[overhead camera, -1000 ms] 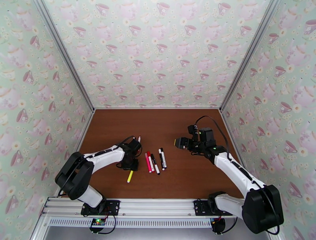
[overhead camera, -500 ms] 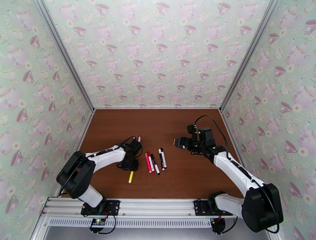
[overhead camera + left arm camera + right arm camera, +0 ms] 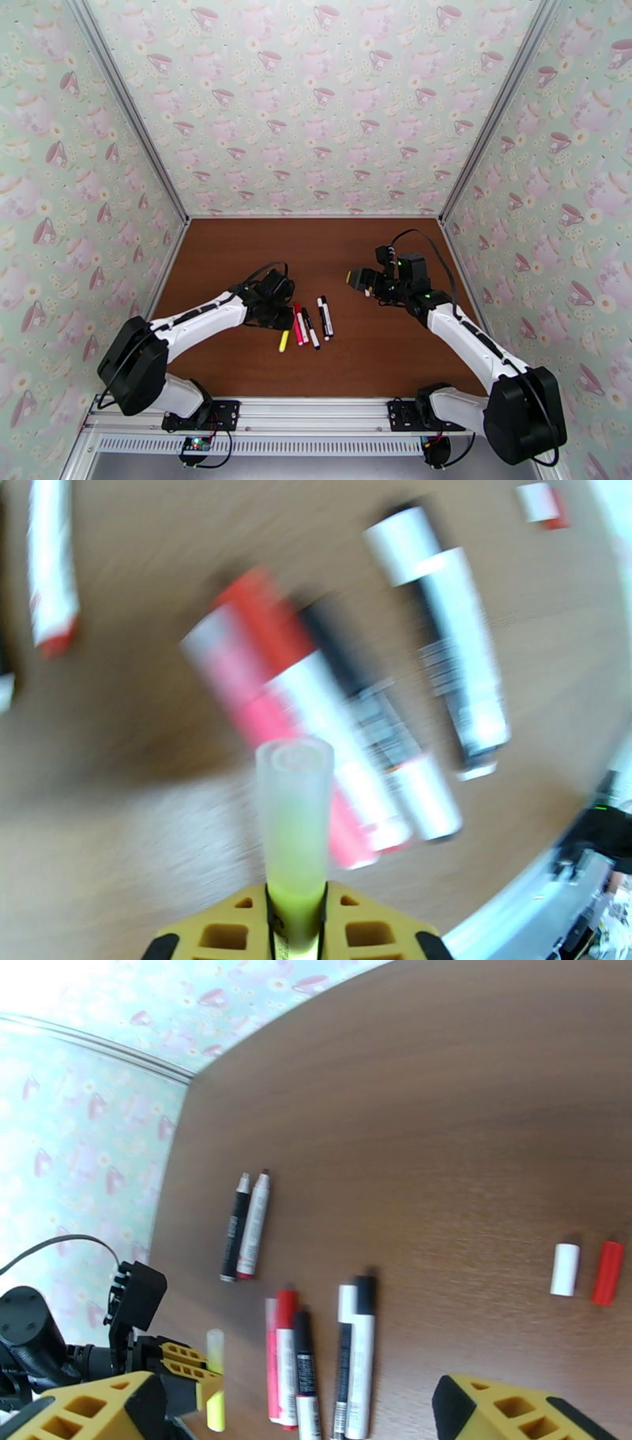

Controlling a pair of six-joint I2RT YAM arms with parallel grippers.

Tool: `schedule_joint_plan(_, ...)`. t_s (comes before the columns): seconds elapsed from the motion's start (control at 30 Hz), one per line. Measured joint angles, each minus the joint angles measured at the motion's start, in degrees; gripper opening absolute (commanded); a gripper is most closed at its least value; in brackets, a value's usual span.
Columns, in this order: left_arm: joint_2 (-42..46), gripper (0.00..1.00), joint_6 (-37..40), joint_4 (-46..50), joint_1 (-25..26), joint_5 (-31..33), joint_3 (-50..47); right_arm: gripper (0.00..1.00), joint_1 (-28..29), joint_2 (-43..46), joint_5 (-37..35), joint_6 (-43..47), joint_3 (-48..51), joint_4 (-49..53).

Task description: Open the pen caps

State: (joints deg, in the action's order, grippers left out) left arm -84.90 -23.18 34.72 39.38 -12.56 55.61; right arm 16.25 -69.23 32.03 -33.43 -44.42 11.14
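- The left claw is clenched on the yellow pen, its pale cap pointing outward.
- The right claw, released and well apart, should pinch that cap squarely and pull straight.
- The other pens lie clustered on the tabletop alongside.

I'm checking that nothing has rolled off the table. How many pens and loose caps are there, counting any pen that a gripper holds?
Pens lying on the table: 7
Yellow pen held in the left gripper: 1
Loose caps, one white and one red: 2
Total: 10
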Motion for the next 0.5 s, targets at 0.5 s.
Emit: schedule_joint_plan(0.5, -1.3, 0.16, 0.9, -21.4, 2.2, -16.8, 2.4, 0.60, 9.2, -3.8, -1.0, -0.8, -6.1, 1.1)
